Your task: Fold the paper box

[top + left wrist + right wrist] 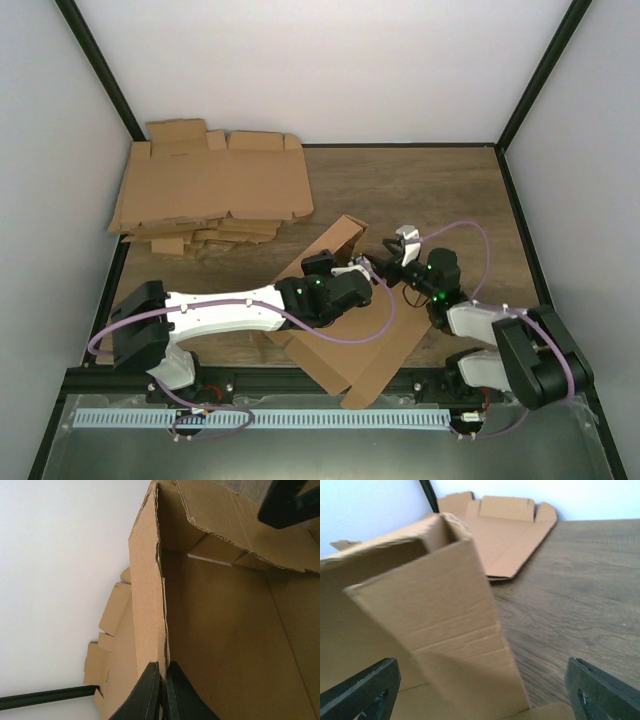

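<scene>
Between left fingers (146,696), paper box (225,640) wall, pinched

top: overhead, far | wrists: close, low | shared: paper box (390,345)

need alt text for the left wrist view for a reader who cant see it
The left gripper, shut, pinches a raised side wall of the brown paper box, whose inside fills the right. Left of that wall lies a pile of flat cardboard blanks against a white enclosure wall.
</scene>
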You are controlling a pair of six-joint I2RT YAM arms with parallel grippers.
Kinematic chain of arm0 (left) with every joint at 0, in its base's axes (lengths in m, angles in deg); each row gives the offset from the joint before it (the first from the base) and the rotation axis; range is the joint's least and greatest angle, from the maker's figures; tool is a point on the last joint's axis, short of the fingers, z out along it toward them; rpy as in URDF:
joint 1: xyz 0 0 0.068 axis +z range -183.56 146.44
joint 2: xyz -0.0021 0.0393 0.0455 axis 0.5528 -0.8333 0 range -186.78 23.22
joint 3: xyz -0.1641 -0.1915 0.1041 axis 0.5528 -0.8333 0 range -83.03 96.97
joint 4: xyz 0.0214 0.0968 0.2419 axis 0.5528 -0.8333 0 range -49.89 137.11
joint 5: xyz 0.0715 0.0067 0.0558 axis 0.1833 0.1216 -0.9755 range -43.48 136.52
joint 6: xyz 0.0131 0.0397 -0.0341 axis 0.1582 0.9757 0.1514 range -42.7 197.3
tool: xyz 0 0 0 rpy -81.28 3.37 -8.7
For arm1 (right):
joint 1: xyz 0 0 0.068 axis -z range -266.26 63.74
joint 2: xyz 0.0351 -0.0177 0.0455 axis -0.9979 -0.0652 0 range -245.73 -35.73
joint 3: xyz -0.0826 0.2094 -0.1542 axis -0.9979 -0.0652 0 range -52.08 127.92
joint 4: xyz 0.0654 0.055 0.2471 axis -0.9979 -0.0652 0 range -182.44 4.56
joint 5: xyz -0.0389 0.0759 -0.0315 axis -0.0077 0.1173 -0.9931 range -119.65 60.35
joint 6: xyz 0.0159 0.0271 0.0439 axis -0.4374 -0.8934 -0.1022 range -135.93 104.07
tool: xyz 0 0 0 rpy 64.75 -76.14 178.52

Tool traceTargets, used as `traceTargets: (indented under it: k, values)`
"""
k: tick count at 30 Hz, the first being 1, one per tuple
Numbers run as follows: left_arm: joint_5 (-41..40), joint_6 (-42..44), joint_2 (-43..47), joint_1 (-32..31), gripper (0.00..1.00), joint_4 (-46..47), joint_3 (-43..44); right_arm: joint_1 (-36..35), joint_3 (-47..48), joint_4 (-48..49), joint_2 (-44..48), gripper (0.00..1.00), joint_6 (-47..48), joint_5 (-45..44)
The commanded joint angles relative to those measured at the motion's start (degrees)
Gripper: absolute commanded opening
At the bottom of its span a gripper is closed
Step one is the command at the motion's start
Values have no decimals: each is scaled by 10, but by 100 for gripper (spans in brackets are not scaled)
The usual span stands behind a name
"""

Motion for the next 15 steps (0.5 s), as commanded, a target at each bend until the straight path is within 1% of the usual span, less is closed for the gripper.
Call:
traceTargets:
  k: [1, 3, 8, 11, 14, 15]
  values:
    - [27, -4, 3, -3, 4, -17, -9, 4, 63, -9, -58, 91, -1, -41]
    - [27, -4, 2, -4, 4, -16, -9, 3, 79, 1, -86, 90, 4, -37]
    - [35, -2, 3, -6, 4, -10, -12, 2, 129, 21, -169, 83, 28, 32]
    - [41, 2, 5, -6, 4, -4, -19, -5, 153, 34, -212, 77, 34, 49]
    - [45, 7, 8, -6, 4, 4, -26, -12, 171, 42, -236, 71, 35, 52]
    - [46, 7, 9, -6, 4, 5, -27, -15, 176, 43, -241, 67, 35, 48]
